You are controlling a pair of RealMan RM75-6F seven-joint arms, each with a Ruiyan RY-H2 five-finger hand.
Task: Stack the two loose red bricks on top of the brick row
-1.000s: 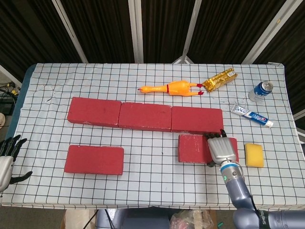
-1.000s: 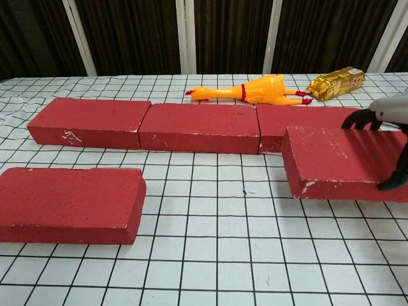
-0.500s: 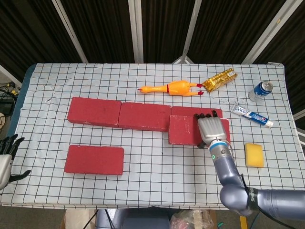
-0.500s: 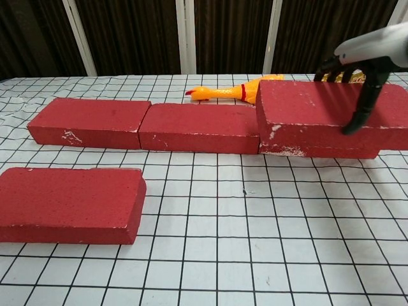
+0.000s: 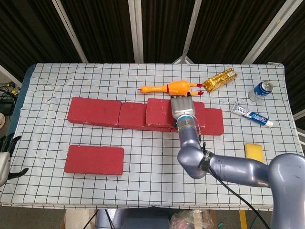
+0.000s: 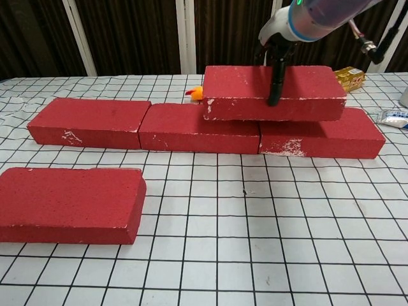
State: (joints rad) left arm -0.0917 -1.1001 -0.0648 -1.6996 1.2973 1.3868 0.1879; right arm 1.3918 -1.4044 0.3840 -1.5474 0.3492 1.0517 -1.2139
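Observation:
Three red bricks lie end to end as a row (image 5: 94, 111) (image 6: 89, 121) across the table's middle. My right hand (image 5: 183, 110) (image 6: 275, 48) grips a loose red brick (image 5: 158, 111) (image 6: 274, 92) from above. This brick is level over the seam between the row's middle and right bricks; whether it touches them I cannot tell. The second loose red brick (image 5: 94, 160) (image 6: 70, 204) lies flat on the cloth in front of the row's left end. My left hand (image 5: 5, 157) hangs off the table's left edge, fingers apart and holding nothing.
Behind the row lie a yellow rubber chicken (image 5: 171, 88) and a gold packet (image 5: 220, 79). A blue can (image 5: 261, 90) and a toothpaste tube (image 5: 251, 116) sit at the far right, with a yellow sponge (image 5: 254, 151) nearer the front right.
My right hand has lifted its brick off the cloth and carried it back and to the left, from in front of the row's right end to over the row.

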